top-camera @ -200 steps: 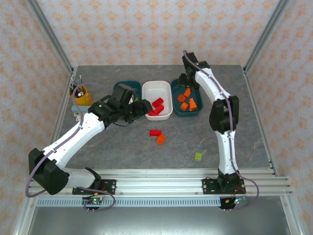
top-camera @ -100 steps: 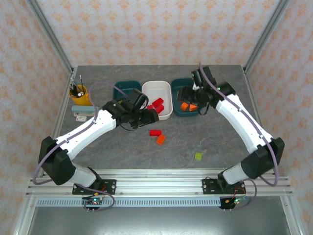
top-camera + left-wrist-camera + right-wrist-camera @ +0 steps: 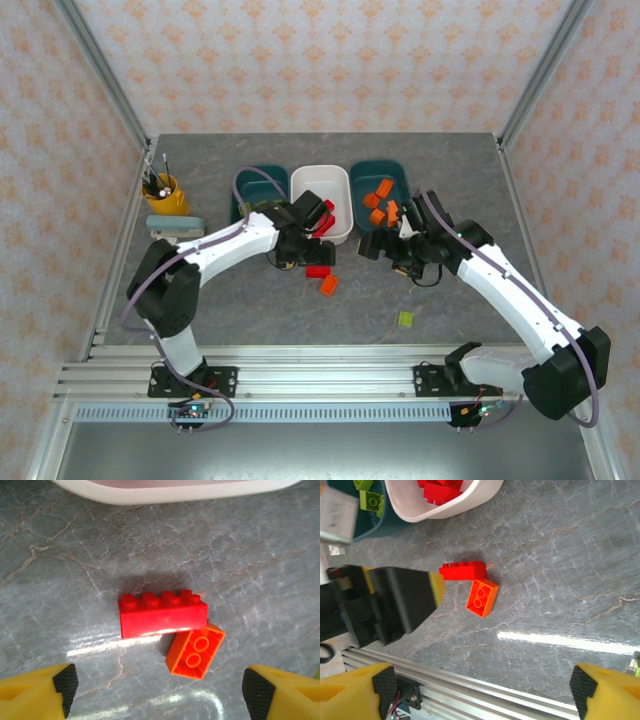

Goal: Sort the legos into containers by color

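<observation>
A red lego point(image 3: 318, 271) point(image 3: 162, 615) and an orange lego point(image 3: 329, 285) point(image 3: 196, 651), the latter lying studs down, touch on the table in front of the white container point(image 3: 320, 178). My left gripper point(image 3: 314, 245) point(image 3: 160, 692) hovers just behind and above them, open and empty. My right gripper point(image 3: 373, 247) point(image 3: 482, 687) is open and empty to their right, in front of the right teal container point(image 3: 398, 178), which holds orange legos point(image 3: 381, 203). Red legos point(image 3: 440, 487) lie in the white container point(image 3: 470, 502). Green legos point(image 3: 372, 500) lie in the left teal container point(image 3: 244, 180). A lime lego point(image 3: 405, 319) sits alone nearer the front.
A yellow pen cup point(image 3: 165, 193) and a flat grey-teal block point(image 3: 178, 226) stand at the back left. An aluminium rail point(image 3: 320, 362) runs along the table's near edge. In the right wrist view the left gripper's black body point(image 3: 402, 602) sits left of the two bricks.
Both arms have swung away from the containers toward the loose red and orange bricks in the middle. Both grippers have opened wider.
</observation>
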Controlling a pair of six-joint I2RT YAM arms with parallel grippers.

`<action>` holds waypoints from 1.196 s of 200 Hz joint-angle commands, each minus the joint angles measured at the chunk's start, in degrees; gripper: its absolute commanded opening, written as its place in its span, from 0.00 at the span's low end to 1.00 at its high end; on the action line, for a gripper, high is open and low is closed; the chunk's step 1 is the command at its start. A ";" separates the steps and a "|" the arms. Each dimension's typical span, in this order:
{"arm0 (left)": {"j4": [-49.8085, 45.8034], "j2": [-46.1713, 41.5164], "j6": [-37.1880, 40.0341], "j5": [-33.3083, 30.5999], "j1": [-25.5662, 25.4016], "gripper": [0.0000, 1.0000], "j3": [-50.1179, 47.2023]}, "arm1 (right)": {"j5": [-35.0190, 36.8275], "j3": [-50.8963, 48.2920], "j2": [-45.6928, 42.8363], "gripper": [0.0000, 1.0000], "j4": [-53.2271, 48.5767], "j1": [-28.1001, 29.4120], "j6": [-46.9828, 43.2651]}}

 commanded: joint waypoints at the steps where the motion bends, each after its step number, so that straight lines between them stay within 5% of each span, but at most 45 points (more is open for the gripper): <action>1: -3.74 2.64 5.46 -1.02 -0.84 0.94 3.58 | -0.45 -0.46 -1.13 0.92 0.68 0.38 0.60; 72: -7.15 11.86 6.97 -3.12 -3.38 0.95 8.92 | 0.17 -1.60 -1.44 0.92 1.04 0.36 1.21; 239: -4.38 14.77 4.06 -7.10 -3.79 0.66 10.47 | -0.17 -2.23 -1.53 0.91 1.38 0.38 1.48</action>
